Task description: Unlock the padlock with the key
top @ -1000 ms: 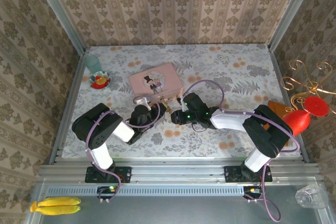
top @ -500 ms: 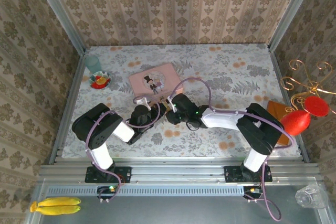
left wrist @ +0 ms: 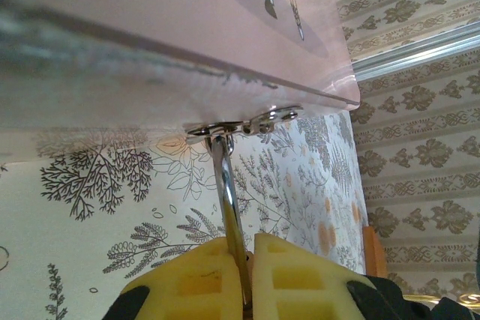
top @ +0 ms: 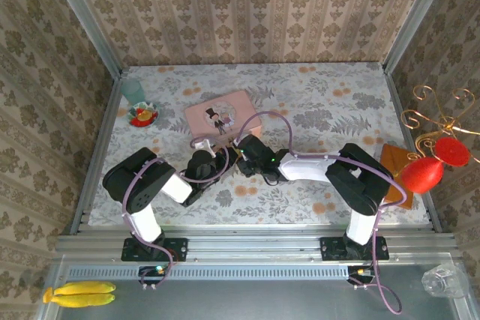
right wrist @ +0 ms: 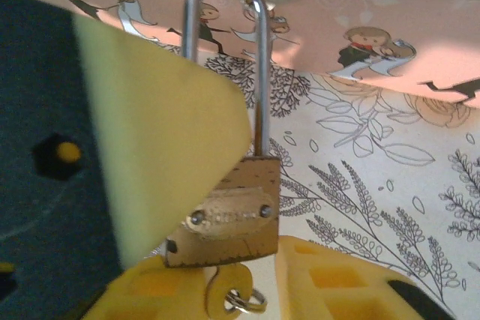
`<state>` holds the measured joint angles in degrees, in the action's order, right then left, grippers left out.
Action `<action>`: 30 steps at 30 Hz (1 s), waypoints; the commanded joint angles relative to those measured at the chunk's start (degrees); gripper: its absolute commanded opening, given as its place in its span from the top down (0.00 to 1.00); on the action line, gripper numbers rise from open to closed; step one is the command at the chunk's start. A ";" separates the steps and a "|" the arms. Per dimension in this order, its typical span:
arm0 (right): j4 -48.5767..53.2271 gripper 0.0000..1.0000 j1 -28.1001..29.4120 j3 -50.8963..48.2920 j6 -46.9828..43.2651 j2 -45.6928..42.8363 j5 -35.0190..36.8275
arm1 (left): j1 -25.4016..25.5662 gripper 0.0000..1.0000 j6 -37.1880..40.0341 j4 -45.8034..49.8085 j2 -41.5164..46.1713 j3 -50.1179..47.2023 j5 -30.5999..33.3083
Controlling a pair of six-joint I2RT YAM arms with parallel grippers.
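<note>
The small brass padlock (right wrist: 234, 215) hangs by its silvery shackle (right wrist: 225, 50) from the hasp of the pink tin (top: 223, 118). My left gripper (left wrist: 244, 249) is shut on the padlock, and the shackle (left wrist: 227, 192) rises from between its yellow fingers to the hasp (left wrist: 240, 125). One left finger (right wrist: 157, 140) presses the padlock's side in the right wrist view. The key (right wrist: 229, 294), with a small ring, sticks out under the padlock's body. My right gripper (right wrist: 236, 267) sits open around the key's head, with a gap to its right finger (right wrist: 330, 275). From above, the left gripper (top: 218, 157) and the right gripper (top: 241, 154) meet at the tin's front.
A teal cup (top: 133, 91) and a small dish of red bits (top: 142, 115) stand at the back left. An orange-brown flat piece (top: 396, 164) and red ornaments on a gold stand (top: 435, 162) are at the right edge. Papered walls close in three sides.
My right arm has slid left along the table up to the padlock, and its jaws have narrowed a little. The left gripper has stayed put, still holding the padlock.
</note>
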<state>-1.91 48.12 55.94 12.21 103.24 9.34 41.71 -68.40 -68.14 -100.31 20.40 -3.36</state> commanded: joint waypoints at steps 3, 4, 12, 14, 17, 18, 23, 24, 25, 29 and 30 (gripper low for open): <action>1.30 0.86 0.23 2.98 0.14 2.02 4.15 | 1.60 1.00 -4.90 -0.16 0.47 1.04 -4.29; 1.23 0.87 0.32 3.04 0.16 2.14 4.10 | 1.59 1.00 -4.94 -0.18 0.41 1.04 -4.29; -1.52 1.00 0.40 1.02 2.15 0.83 3.55 | 1.44 1.00 -5.07 -0.06 0.21 0.51 -4.03; -1.75 1.00 0.40 0.92 3.69 0.93 2.48 | 1.35 1.00 -5.06 -0.08 0.11 0.43 -4.03; -2.77 1.00 0.40 0.77 6.99 1.59 -1.12 | 1.18 1.00 -5.13 -0.39 -0.30 0.26 -4.03; -3.12 1.00 0.32 0.63 8.32 1.76 -2.18 | 1.05 1.00 -5.09 -0.74 -0.40 0.12 -4.03; -11.51 1.00 -2.88 -4.01 18.02 1.18 -14.02 | 0.25 1.00 -5.61 -2.42 -1.09 -1.39 -3.95; -13.55 1.00 -3.83 -4.86 19.79 1.27 -16.71 | 0.20 1.00 -5.60 -2.55 -1.18 -1.51 -4.03; -15.15 1.00 -4.70 -5.53 21.73 1.46 -19.52 | 0.12 1.00 -5.58 -2.69 -1.28 -1.67 -4.11; -20.09 1.00 -7.23 -7.08 28.76 2.36 -27.39 | -0.14 1.00 -5.37 -2.88 -1.81 -1.68 -4.29; -20.91 1.00 -7.48 -7.37 29.56 2.34 -28.26 | -0.16 1.00 -5.27 -2.92 -1.88 -1.77 -4.30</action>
<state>-15.99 42.22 49.69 32.56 104.22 -12.36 41.50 -66.61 -69.04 -100.82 19.86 -3.16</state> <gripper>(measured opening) 0.083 0.086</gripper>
